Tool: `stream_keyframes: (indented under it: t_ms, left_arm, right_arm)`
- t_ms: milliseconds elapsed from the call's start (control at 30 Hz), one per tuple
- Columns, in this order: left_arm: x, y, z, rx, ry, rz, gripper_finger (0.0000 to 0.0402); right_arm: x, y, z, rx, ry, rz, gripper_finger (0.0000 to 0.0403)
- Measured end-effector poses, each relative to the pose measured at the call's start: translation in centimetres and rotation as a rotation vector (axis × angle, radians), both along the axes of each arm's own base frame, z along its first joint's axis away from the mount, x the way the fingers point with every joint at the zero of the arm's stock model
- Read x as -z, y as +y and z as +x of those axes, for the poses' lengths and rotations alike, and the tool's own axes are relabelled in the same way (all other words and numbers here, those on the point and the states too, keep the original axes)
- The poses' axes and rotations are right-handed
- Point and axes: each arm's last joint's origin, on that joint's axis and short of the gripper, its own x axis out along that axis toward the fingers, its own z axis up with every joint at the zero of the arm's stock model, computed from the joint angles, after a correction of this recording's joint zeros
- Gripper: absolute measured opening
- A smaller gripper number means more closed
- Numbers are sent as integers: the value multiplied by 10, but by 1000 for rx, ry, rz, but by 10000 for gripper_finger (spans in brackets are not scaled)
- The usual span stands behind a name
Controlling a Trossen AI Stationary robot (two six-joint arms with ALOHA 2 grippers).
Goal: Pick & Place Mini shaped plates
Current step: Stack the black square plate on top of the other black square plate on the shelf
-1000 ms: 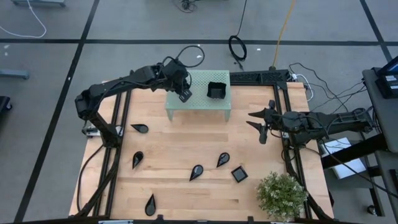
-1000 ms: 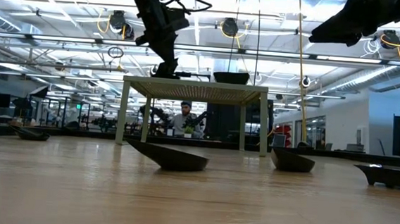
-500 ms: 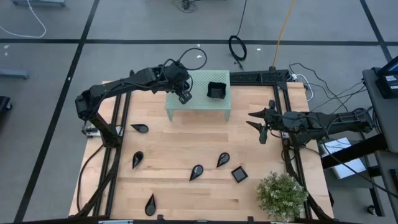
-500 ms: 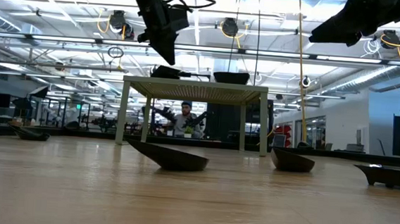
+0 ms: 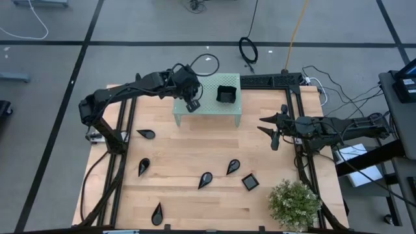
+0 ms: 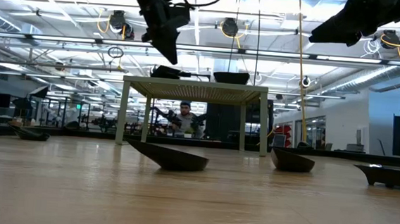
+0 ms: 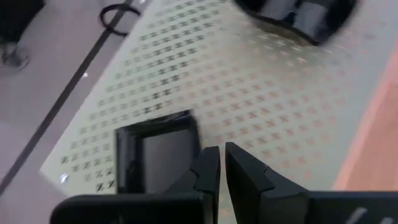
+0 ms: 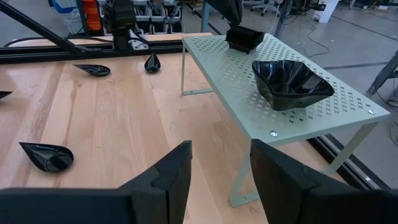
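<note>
The left gripper (image 5: 192, 104) hung over the green stand (image 5: 231, 108), its fingers (image 7: 249, 180) nearly together and holding nothing, just above a small square plate (image 7: 155, 158) that lay on the stand's left part. A wavy-edged plate (image 5: 226, 94) sat further right on the stand, while teardrop plates (image 5: 205, 180) and another square plate (image 5: 249, 182) lay scattered on the table (image 5: 182, 149). The right gripper (image 5: 272, 127) waited at the table's right edge, fingers apart and empty.

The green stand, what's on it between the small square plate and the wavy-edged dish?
Nothing: in the right wrist view the green stand is bare perforated top between the small square plate and the wavy-edged dish.
</note>
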Motion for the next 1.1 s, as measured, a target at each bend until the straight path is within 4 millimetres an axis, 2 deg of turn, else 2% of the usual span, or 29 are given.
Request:
stream_keyframes:
  t_ms: [133,433,933,1100]
  left_arm:
    - [0,-2,1,61,28,21,26]
    - [1,8,-5,-20,27,15,3]
    - [8,9,-2,-27,67,14,43]
    - [7,0,5,0,12,-22,46]
  right_arm:
    - [0,0,0,0,0,0,151]
    - [0,0,0,0,0,0,150]
    - [0,0,0,2,-2,6,150]
    - [0,0,0,2,-2,7,151]
